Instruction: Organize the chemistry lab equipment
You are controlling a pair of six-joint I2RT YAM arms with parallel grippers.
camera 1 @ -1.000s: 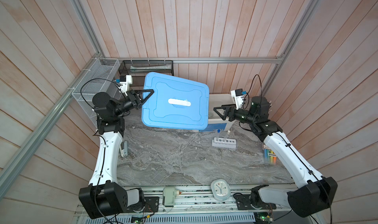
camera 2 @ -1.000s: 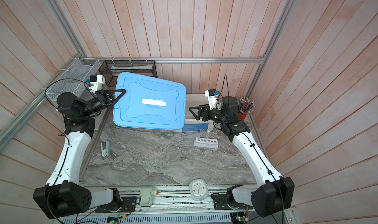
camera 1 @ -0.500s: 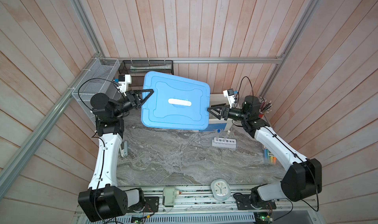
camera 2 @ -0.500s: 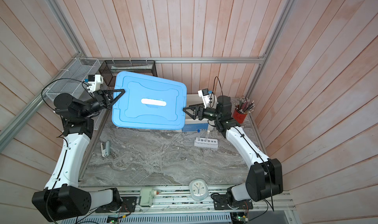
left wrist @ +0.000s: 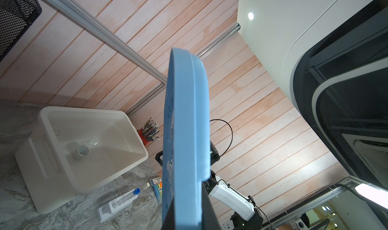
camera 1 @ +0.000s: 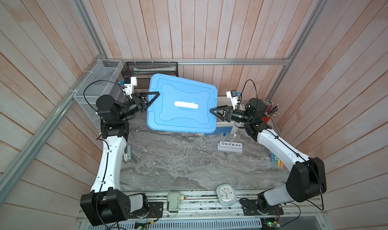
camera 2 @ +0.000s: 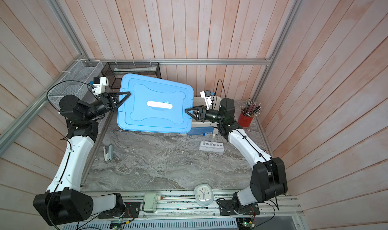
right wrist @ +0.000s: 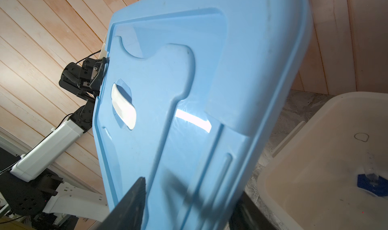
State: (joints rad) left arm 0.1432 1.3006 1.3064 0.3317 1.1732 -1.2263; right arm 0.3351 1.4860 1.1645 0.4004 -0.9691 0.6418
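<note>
A large blue lid [camera 1: 182,105] hangs tilted over the back of the table. My left gripper [camera 1: 156,94] is shut on its left edge. My right gripper [camera 1: 212,111] is open, one finger [right wrist: 134,197] over the lid's right edge and the other under it. Below stands the open white bin [left wrist: 52,176], holding a small white bowl [left wrist: 81,152], a clear glass vessel [left wrist: 92,141] and a blue-based cylinder [right wrist: 371,182]. In front of the bin the white rack [camera 1: 230,146] holds a blue-capped tube [camera 1: 223,137] and a white-capped tube [camera 1: 233,138].
A red cup of pencils [camera 2: 245,118] stands at the back right, a pack of highlighters [camera 1: 277,162] by the right edge. A pale clock [camera 2: 203,195] lies on the front rail. A black mesh basket [camera 1: 151,70] and a white wire basket [camera 1: 98,86] fill the back left corner.
My right arm has reached left to the lid's right edge, and its jaws have narrowed around that edge. The left gripper has kept its hold on the lid.
</note>
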